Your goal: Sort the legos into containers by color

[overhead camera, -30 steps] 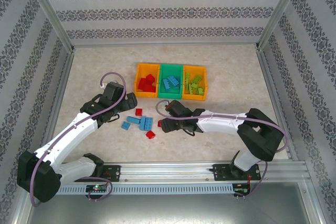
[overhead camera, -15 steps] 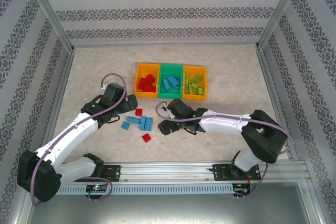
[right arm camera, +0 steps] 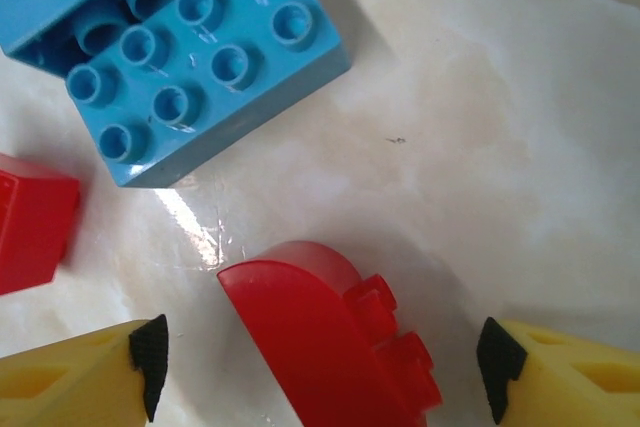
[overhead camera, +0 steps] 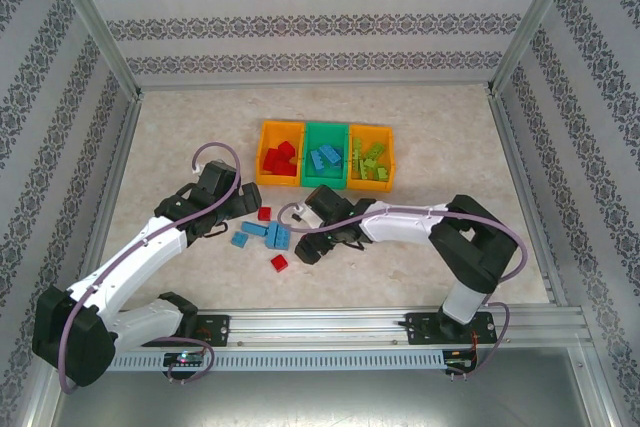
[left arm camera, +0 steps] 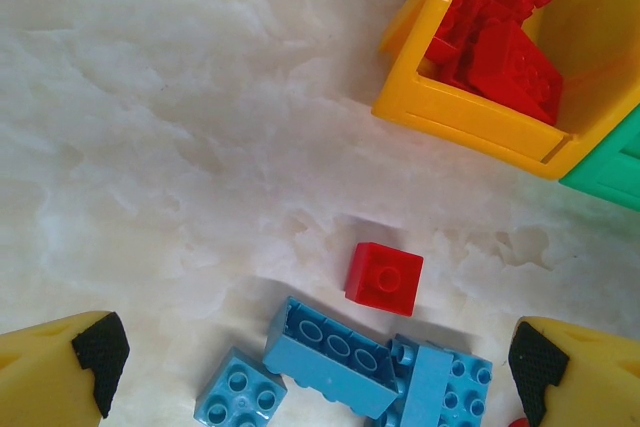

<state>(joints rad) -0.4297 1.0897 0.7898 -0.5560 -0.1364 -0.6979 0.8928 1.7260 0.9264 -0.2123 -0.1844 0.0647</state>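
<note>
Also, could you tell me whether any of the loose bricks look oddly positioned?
Nothing looks damaged. Two loose bricks lie oddly: a long blue brick is upside down, hollow side up, and a curved red brick lies on its side, studs pointing sideways.

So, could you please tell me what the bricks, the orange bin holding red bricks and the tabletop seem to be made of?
The red brick and blue brick look like hard moulded plastic, glossy: crisp studs, light glints. The orange bin also seems plastic, smooth with thin moulded walls. The tabletop looks like polished marble or marble-print laminate: cream veining, a bright reflection; which, I cannot tell.
</note>
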